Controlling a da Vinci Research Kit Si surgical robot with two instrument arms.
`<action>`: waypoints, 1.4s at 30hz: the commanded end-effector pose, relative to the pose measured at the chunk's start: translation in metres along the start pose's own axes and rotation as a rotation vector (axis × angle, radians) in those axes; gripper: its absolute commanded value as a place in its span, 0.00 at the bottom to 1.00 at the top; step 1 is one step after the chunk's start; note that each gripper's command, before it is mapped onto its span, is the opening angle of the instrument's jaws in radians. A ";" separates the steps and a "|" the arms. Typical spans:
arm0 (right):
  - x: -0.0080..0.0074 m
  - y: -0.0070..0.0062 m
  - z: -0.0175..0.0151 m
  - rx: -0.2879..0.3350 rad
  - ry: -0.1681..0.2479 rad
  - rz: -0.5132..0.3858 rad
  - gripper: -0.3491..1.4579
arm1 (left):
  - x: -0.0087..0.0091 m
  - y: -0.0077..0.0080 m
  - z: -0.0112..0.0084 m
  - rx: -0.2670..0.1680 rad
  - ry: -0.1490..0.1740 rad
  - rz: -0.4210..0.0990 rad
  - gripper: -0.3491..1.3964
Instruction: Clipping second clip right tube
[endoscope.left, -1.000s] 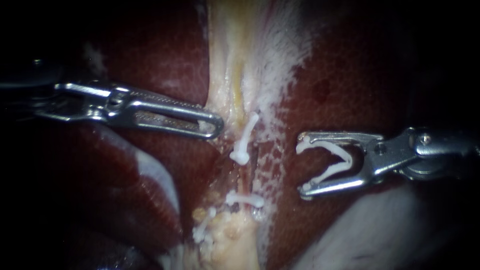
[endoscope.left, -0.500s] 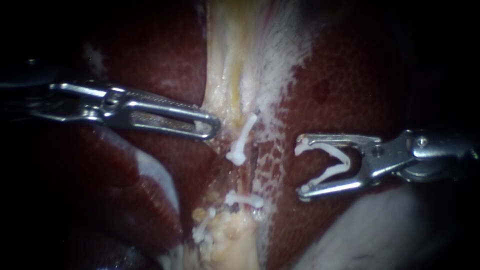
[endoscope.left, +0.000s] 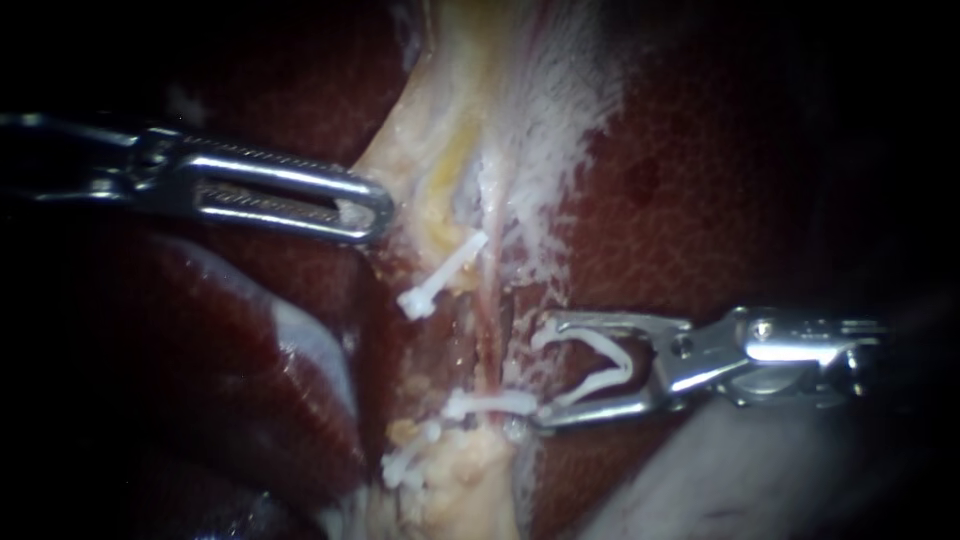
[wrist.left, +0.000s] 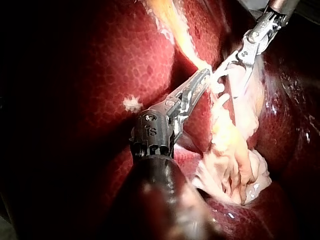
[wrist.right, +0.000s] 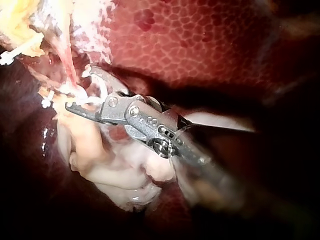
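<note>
Change first: left instrument (endoscope.left: 370, 208) has hauled the pale tissue (endoscope.left: 425, 150) out toward its own side. The whole strip now leans that way, and the upper clip (endoscope.left: 440, 280) has swung over with it. Left jaws are clenched on the edge of that tissue; the left wrist view shows the same grip. Right instrument (endoscope.left: 545, 372) has come in from well apart to just beside the strip.

Meaning, as a judgement: the pull stretches and exposes the tube (endoscope.left: 490, 335), and the approach is almost finished but the clipping is not yet done.

Right jaws stand wide with the new clip (endoscope.left: 600, 365) seated between them. It is still a spread V and both jaws touch it.

Tube runs as a thin pink strand down the strip, between the upper clip and the low clip (endoscope.left: 485, 403). It lies just ahead of the right jaw tips, not yet between them. Lower jaw tip sits just beside the near end of the low clip; cannot tell if they touch. Dark liver (endoscope.left: 720, 160) lies on both sides.

Next move likely needs a short advance so the tube sits inside the V, clear of the low clip.
</note>
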 end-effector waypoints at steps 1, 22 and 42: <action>-0.0001 0.0001 0.0004 0.000 -0.001 -0.002 0.52 | -0.0001 -0.0002 0.0000 -0.003 0.000 0.001 0.00; 0.0004 -0.0014 0.0052 0.059 -0.015 0.025 0.51 | -0.0003 -0.0010 -0.0003 -0.007 -0.005 0.005 0.00; 0.0000 -0.0019 0.0040 0.067 -0.017 0.075 0.47 | -0.0003 0.0014 -0.0013 -0.010 -0.006 0.004 0.00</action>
